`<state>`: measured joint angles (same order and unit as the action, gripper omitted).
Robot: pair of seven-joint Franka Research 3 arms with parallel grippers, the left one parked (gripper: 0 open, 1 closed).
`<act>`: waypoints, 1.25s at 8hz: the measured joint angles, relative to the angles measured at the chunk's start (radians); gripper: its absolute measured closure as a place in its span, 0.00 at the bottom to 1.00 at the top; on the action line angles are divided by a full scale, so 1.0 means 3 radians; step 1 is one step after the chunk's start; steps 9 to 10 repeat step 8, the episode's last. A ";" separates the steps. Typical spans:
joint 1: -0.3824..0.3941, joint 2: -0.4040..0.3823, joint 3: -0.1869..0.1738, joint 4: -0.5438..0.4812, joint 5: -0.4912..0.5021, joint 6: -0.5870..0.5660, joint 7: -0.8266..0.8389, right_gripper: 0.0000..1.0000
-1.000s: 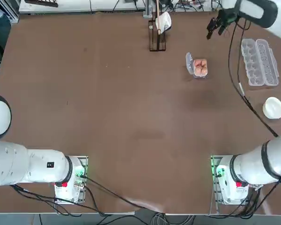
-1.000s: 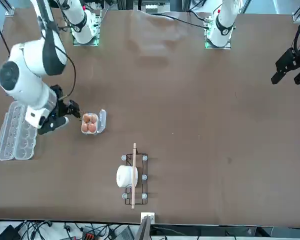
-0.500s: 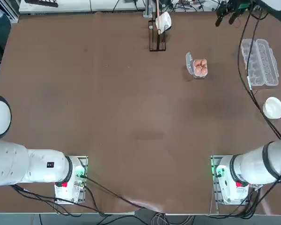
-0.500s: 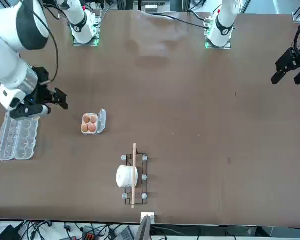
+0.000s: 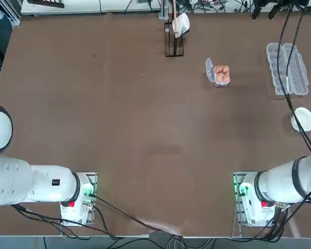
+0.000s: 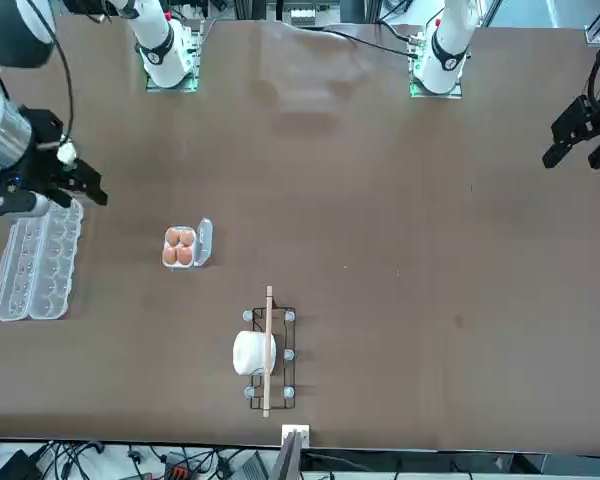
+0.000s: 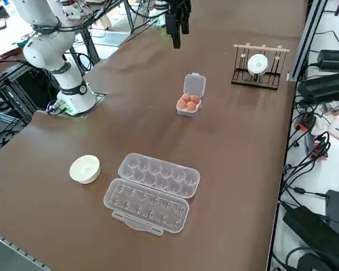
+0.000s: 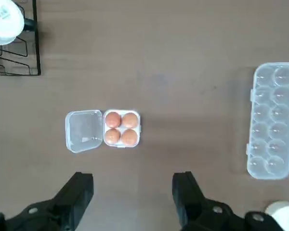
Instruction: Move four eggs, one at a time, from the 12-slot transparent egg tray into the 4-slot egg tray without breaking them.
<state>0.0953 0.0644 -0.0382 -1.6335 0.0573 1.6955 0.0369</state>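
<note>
All four eggs (image 8: 121, 128) sit in the small four-cup tray (image 8: 122, 143), its lid flap open flat on the bench (image 5: 145, 119). The long clear carton (image 7: 152, 192) lies well apart from it, cups bare. The right hand (image 8: 132, 195) hangs high above them — fingers apart, holding nothing.

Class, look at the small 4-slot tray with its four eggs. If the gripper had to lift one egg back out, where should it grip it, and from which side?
Come straight down from above and close the right gripper, now open and high above the table, on an egg's bare upper shell. The four eggs sit packed in the 4-slot egg tray, lid lying open flat, so only their tops are free.
</note>
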 joint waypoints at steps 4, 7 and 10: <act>0.0001 -0.0077 0.0001 0.0084 0.0000 -0.0243 0.0041 0.00; 0.0002 -0.0171 0.0011 0.0092 -0.0005 -0.0362 0.0152 0.00; 0.0002 -0.0172 0.0011 0.0108 -0.0011 -0.0365 0.0160 0.00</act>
